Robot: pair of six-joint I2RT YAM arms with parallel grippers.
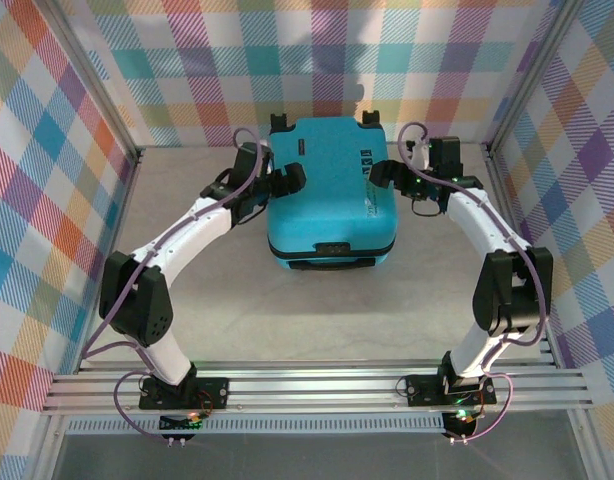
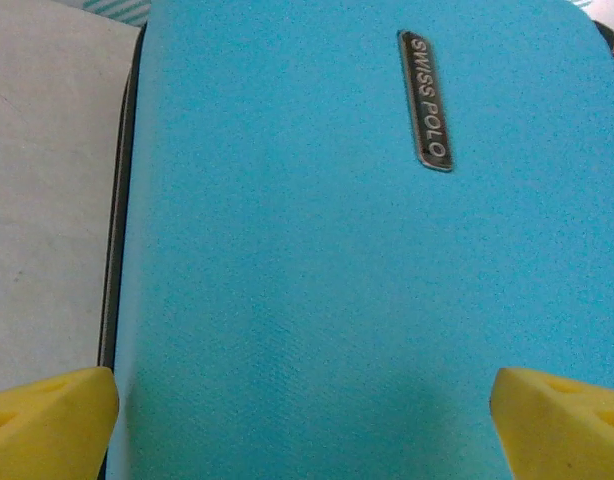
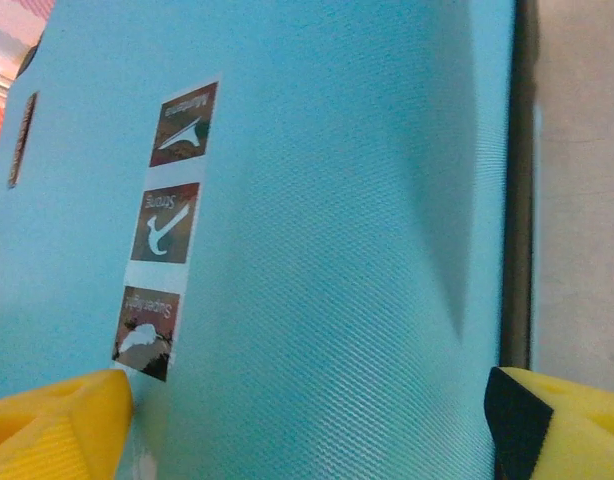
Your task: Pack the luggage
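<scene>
Since the luggage (image 1: 327, 195) lies flat and shut in the middle of the bench (image 1: 287, 320), turquoise lid up, wheels (image 1: 281, 122) toward the far wall and carry handle (image 1: 332, 247) toward the arm bases, the packing looks to be at or close to its end. The two shell halves meet along the dark zipper band (image 2: 115, 230), and nothing pokes out of that seam where it can be seen. What is inside is hidden, so it cannot be told whether anything was packed. Nor can it be told whether the zip runs all the way round, as the slider is too small to find. In the overhead view the left jaws hang over the lid's left side and the right jaws over its right side. From the left wrist, the left pads (image 2: 47, 420) stand wide apart with bare shell and the Swiss Polo badge (image 2: 425, 100) ahead of them, gripping nothing. From the right wrist, the right pads (image 3: 52, 425) are spread just as wide, with three small stickers (image 3: 167, 235) ahead and nothing held. If anything is left, I judge it to be finishing the zip or pressing the lid home, then drawing both arms away.
</scene>
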